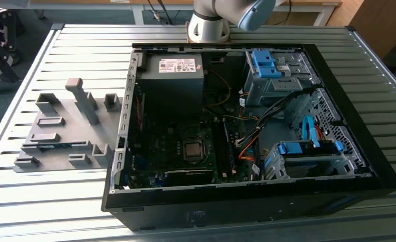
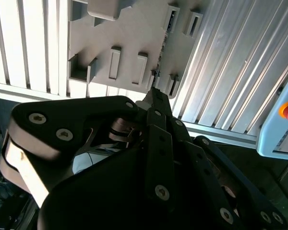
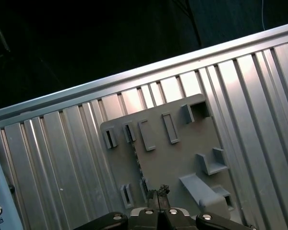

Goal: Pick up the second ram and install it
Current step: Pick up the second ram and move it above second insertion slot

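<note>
- While the gripper [image 3: 158, 194] hangs well above the grey fixture plate [image 3: 182, 148], its fingertips [image 3: 154, 192] sit pressed together, or very nearly so, with nothing between them.
- Second wrist view, same reading: the gripper [image 2: 152, 93] tapers to a closed point with dark linkage behind it and carries no load.
- Second ram [image 3: 138, 163]: stands on edge in the fixture plate. From above it is a thin dark line with a toothed look, running between small slotted holders. It is well apart from the fingertips, with no contact.
- In the second wrist view the second ram [image 2: 162, 52] is the same thin line across the fixture plate [image 2: 129, 28]. The closed tip lines up with one end of it in the picture.
- Exterior view: the fixture plate [image 1: 63, 132] lies flat on the slatted metal table [image 1: 83, 43]. It is on the exterior view's left of the open computer case [image 1: 251, 204], just beside its wall.
- There the second ram [image 1: 55, 146] is a dark strip in a long low holder toward the near edge of the plate.
- Grey upright blocks [image 1: 83, 101] stand elsewhere on the plate.
- Arm [image 1: 208, 25]: its base sits on the table behind the case, and a pale blue-grey link runs out of frame above.
</note>
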`<state>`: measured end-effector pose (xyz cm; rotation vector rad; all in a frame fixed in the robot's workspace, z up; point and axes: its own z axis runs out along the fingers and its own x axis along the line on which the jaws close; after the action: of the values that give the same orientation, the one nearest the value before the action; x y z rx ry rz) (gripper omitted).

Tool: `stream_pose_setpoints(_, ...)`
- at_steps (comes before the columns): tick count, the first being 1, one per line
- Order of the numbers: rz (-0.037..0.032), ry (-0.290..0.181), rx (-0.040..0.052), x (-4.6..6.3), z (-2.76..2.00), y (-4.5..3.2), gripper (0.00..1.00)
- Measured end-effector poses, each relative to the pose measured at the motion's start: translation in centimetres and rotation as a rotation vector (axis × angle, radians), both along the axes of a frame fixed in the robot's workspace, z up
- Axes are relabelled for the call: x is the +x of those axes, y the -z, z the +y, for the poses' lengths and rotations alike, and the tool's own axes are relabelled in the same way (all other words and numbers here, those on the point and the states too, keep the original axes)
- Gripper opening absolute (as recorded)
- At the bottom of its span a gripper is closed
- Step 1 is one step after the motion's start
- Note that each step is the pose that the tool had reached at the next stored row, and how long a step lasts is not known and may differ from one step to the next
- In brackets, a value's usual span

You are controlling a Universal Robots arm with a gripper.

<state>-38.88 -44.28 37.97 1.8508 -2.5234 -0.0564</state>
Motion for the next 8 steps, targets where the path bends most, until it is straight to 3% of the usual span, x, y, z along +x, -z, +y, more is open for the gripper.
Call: stream_pose_setpoints(8,0.0000,-0.017,0.0000,-0.02,0.00,0.01,0.11)
